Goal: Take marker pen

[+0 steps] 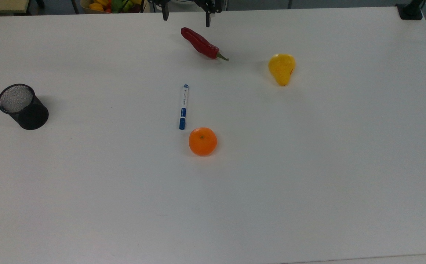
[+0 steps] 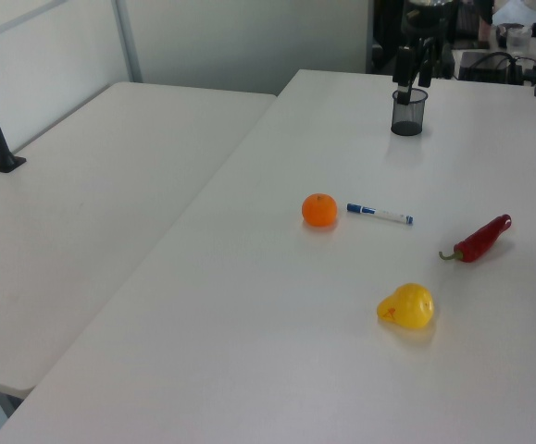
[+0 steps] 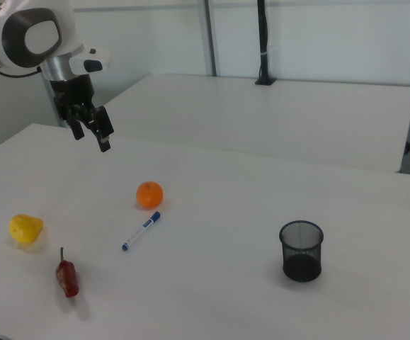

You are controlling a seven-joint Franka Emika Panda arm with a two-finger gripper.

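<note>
The marker pen (image 1: 183, 106) lies flat on the white table (image 1: 308, 165), untouched, its blue cap end pointing at the orange (image 1: 203, 141), which sits just beside that end without clearly touching it. In the right view the pen (image 3: 141, 231) runs diagonally below the orange (image 3: 149, 195), its white barrel slim and smooth with a small blue tip. The gripper (image 3: 90, 132) hangs high above the table, well apart from the pen, its two dark fingers spread wide and empty; the right view gives the white rounded wrist above it, while the top view catches the fingertips (image 1: 166, 15) at the far table edge and the left view sees the gripper (image 2: 413, 67) in front of dark equipment, above the cup. The red chilli (image 1: 201, 44), glossy and curved with a thin green stem, lies beyond the pen in the top view, and the yellow pear (image 1: 281, 68), smooth and tapering, rests further toward the top view's right. A black wire-mesh pen cup (image 1: 22, 106) stands upright, well apart toward the top view's left; the right view shows the cup (image 3: 302, 251) with its open round rim. A bowl of coloured fruit (image 1: 104, 5) shows beyond the far edge in the top view.
</note>
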